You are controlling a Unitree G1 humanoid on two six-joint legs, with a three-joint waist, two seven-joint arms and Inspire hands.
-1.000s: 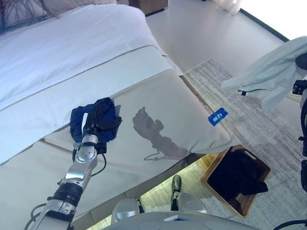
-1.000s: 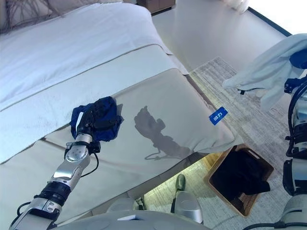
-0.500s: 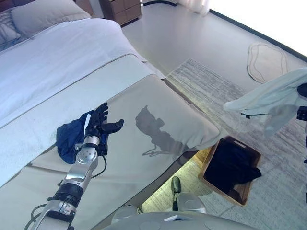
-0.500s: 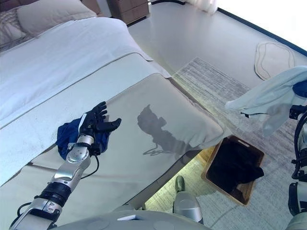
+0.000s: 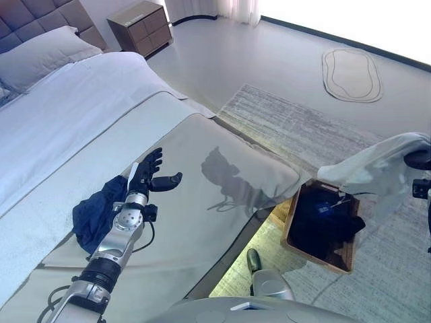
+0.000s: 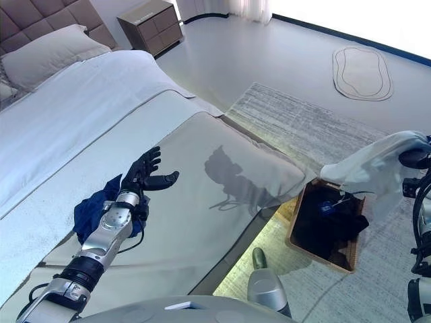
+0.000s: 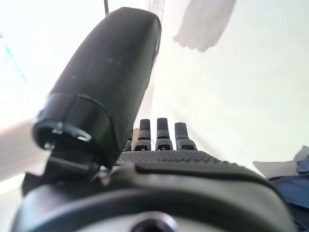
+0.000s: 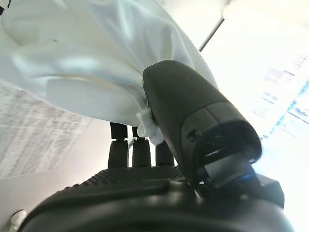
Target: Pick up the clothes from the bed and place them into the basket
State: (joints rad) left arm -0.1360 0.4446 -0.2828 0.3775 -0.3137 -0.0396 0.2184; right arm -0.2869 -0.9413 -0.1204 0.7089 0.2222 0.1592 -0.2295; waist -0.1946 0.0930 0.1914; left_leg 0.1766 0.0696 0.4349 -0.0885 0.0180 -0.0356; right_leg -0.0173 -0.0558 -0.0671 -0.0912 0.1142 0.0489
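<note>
A dark blue garment (image 5: 94,215) lies crumpled on the beige bed cover (image 5: 222,202); its edge also shows in the left wrist view (image 7: 295,170). My left hand (image 5: 149,176) is open and empty, with straight fingers (image 7: 158,131), just above the bed to the right of that garment. My right hand (image 5: 419,159) is at the far right, shut on a pale garment (image 5: 374,171) that hangs above the wicker basket (image 5: 289,224). In the right wrist view the thumb (image 8: 193,106) pinches the pale cloth (image 8: 82,63). Dark clothes (image 5: 322,225) lie in the basket.
The basket stands on a grey rug (image 5: 283,121) beside the bed's foot corner. A pillow (image 5: 40,57) and white sheet (image 5: 67,114) lie further up the bed. A wooden nightstand (image 5: 139,27) stands behind, and a small oval mat (image 5: 351,74) lies on the floor.
The camera has shifted. My left hand has moved sideways off the blue garment. My right hand has brought the pale garment lower, over the basket.
</note>
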